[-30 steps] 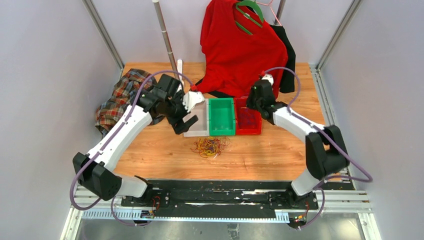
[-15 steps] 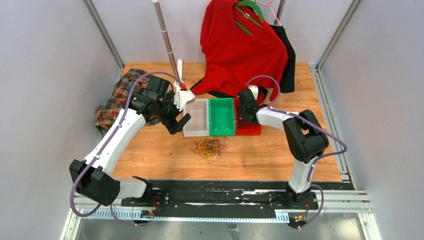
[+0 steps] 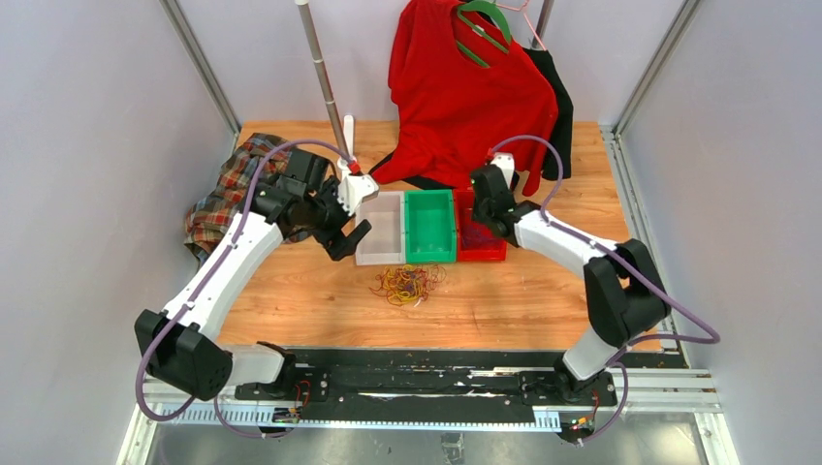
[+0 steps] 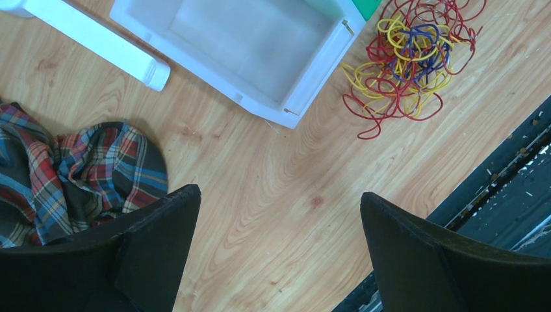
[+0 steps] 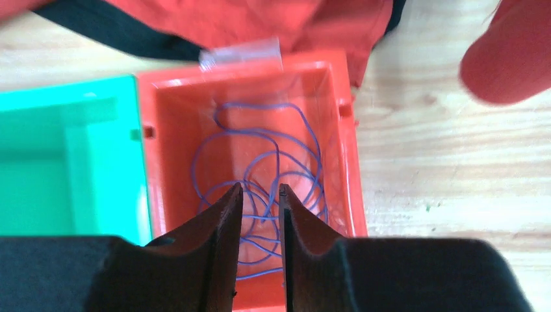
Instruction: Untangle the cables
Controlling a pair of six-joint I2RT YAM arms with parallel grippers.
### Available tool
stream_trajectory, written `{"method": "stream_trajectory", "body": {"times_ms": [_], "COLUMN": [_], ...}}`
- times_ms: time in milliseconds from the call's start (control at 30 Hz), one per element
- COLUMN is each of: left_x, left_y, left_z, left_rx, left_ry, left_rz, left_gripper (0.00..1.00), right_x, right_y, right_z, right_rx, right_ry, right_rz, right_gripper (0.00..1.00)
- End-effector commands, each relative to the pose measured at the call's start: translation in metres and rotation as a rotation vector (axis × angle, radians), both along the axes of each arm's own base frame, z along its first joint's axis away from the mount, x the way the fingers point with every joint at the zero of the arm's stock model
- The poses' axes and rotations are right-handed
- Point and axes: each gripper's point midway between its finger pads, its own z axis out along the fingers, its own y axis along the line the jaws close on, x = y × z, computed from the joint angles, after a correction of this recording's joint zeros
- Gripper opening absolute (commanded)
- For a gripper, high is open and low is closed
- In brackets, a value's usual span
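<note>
Risks are taken first. To the left of the green plastic bin (image 3: 429, 225), the left claw (image 4: 279, 201) is held spread wide with nothing in it. Bare wood is seen beneath it, between the crumpled plaid flannel cloth (image 4: 71, 166) and the translucent white plastic bin (image 4: 240, 45). If it is lowered carelessly, flannel could be snagged or the white bin's corner knocked.

Just in front of the green bin, the tangle of red, yellow and blue cables (image 3: 407, 284) is found on the wooden counter (image 3: 514, 300). Should one strand be pulled by a single claw, the whole knot is likely to be dragged rather than loosened.

Against the green bin's right side, the red plastic bin (image 5: 169, 143) is seen with a thin purple cable (image 5: 273, 153) coiled inside. The right claw (image 5: 258, 195) is poised over it, drawn almost together with only a slit left. Whether a strand is pinched cannot be told. If one is caught, the coil could be lifted back out.

As for room, open wood is offered in front of the green bin, around the tangle and up to the counter's near edge. Behind the green bin, space is crowded by the hanging red fabric garment (image 3: 465, 97), whose hem is seen just behind the red bin.
</note>
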Motion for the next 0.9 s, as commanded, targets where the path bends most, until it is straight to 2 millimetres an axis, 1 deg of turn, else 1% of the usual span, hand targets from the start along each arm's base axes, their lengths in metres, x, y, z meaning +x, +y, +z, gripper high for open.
{"method": "stream_trajectory", "body": {"times_ms": [0, 100, 200, 267, 433, 567, 667, 700, 733, 867], "left_x": [-0.002, -0.004, -0.006, -0.009, -0.010, -0.017, -0.025, -0.026, -0.025, -0.017], "left_y": [0.000, -0.002, -0.005, -0.009, -0.027, -0.051, -0.068, -0.072, -0.075, -0.079], "left_z": [0.004, -0.002, -0.013, -0.022, -0.048, -0.066, -0.081, -0.086, -0.090, -0.104], "left_rx": [-0.026, -0.029, -0.033, -0.053, -0.109, -0.124, -0.118, -0.114, -0.111, -0.089], "left_ry": [-0.034, -0.013, 0.012, 0.035, 0.094, 0.119, 0.150, 0.158, 0.162, 0.165], "left_rz": [0.001, -0.010, -0.024, -0.031, -0.033, -0.079, -0.118, -0.125, -0.127, -0.114], "left_gripper": [0.98, 0.98, 0.99, 0.99, 0.94, 0.92, 0.89, 0.87, 0.85, 0.75], "right_x": [0.007, 0.008, 0.002, -0.005, -0.031, -0.051, -0.063, -0.065, -0.069, -0.076], "right_y": [0.000, 0.003, 0.010, 0.014, 0.021, 0.024, 0.025, 0.026, 0.025, 0.022], "right_z": [0.045, 0.054, 0.061, 0.066, 0.070, 0.066, 0.063, 0.065, 0.063, 0.068], "right_rx": [-0.038, -0.029, 0.009, 0.046, 0.128, 0.168, 0.189, 0.196, 0.199, 0.219], "right_ry": [-0.079, -0.095, -0.106, -0.125, -0.156, -0.168, -0.182, -0.193, -0.192, -0.216], "right_rz": [0.028, 0.042, 0.086, 0.111, 0.157, 0.181, 0.195, 0.197, 0.199, 0.200], "right_gripper": [0.28, 0.31, 0.35, 0.39, 0.49, 0.49, 0.47, 0.47, 0.46, 0.43]}}
